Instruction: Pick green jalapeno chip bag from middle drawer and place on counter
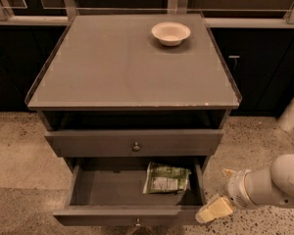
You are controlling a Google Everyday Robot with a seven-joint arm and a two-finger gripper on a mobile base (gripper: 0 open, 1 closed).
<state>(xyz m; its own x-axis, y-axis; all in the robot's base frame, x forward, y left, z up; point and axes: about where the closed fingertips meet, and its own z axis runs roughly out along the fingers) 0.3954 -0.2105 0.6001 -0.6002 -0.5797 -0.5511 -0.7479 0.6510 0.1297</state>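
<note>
The green jalapeno chip bag (pixel 166 178) lies flat in the right half of the open middle drawer (pixel 108 190), white label panel facing up. The drawer is pulled out below an identical shut drawer (pixel 134 142). The counter (pixel 117 67) is the flat grey cabinet top above. My gripper (pixel 215 195) is low, outside the drawer's right front corner, to the right of the bag and not touching it. Its cream fingers (pixel 214 210) stand apart and hold nothing.
A cream round bowl (pixel 171 33) stands at the back right of the counter. Dark cabinets line the back wall. A white post (pixel 291 112) stands on the speckled floor at the right. My white arm (pixel 274 180) enters from the lower right.
</note>
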